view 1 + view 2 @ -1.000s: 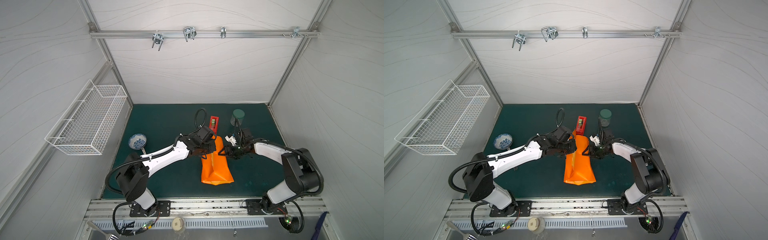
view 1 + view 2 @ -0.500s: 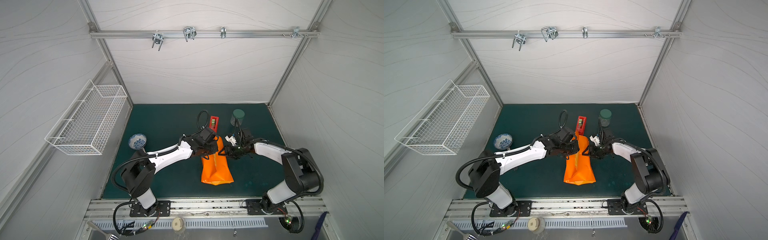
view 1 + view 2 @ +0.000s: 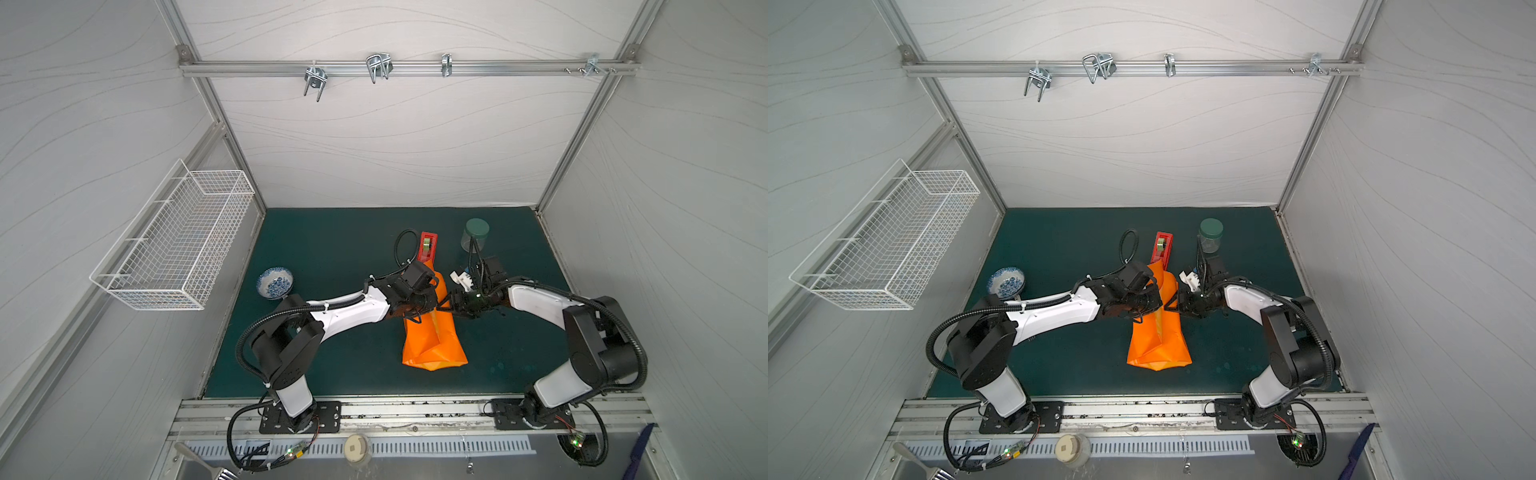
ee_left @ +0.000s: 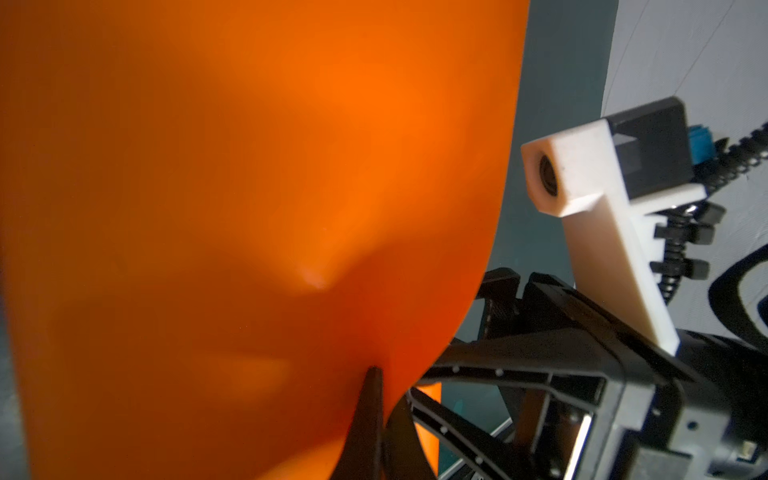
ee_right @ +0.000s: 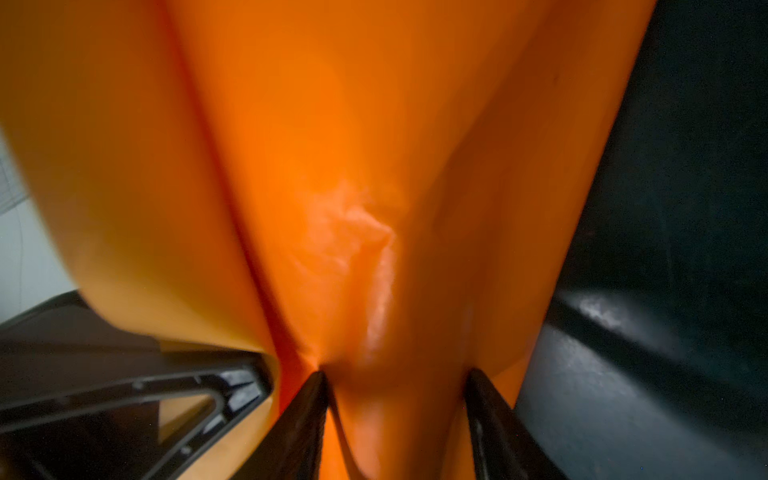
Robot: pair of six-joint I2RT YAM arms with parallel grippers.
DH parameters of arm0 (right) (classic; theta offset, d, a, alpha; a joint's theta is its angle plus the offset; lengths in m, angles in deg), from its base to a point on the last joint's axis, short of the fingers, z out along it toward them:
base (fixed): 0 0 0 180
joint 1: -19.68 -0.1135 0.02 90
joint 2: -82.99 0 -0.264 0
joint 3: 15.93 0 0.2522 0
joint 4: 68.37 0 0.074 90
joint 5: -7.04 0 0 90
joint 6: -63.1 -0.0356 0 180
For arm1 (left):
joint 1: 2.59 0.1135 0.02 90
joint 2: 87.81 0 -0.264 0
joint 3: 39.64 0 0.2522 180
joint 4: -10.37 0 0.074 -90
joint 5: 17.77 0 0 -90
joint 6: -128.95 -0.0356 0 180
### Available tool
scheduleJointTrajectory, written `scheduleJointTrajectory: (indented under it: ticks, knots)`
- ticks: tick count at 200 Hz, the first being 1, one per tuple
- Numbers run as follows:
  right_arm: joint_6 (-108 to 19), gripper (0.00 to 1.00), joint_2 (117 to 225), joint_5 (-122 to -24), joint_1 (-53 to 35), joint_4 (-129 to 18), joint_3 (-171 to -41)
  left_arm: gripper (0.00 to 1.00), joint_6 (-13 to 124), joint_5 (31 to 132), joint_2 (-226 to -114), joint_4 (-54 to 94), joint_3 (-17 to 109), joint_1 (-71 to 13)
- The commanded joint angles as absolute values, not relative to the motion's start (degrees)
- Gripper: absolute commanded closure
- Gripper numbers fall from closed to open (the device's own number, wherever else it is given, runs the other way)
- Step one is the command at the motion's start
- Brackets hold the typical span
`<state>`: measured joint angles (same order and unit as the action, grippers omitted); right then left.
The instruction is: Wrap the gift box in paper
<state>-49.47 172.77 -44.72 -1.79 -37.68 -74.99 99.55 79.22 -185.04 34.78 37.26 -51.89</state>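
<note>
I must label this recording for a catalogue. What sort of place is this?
Probably a robot test booth in a laboratory: white panel walls in a metal frame, a green mat as the work surface, and a left arm and a right arm bolted to a front rail.

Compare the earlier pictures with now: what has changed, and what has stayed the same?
The left gripper, shut on the paper, pushed farther in, drawing the paper's far end toward the tape dispenser. The right gripper, bowl and jar stayed put.
</note>
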Motion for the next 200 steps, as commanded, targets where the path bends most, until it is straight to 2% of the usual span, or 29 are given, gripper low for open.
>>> scheduleJointTrajectory:
  ticks: [1,200]
  knots:
    - [-49.10,0.47,176.13,-53.78,-2.97,-33.28,-71.85,1.00,101.55,80.93,-185.64,24.11,37.36,-52.43]
    - [-48.67,0.47,176.39,-54.40,-3.04,-32.41,-72.32,1.00,104.65,81.65,-184.80,11.65,21.53,-52.49]
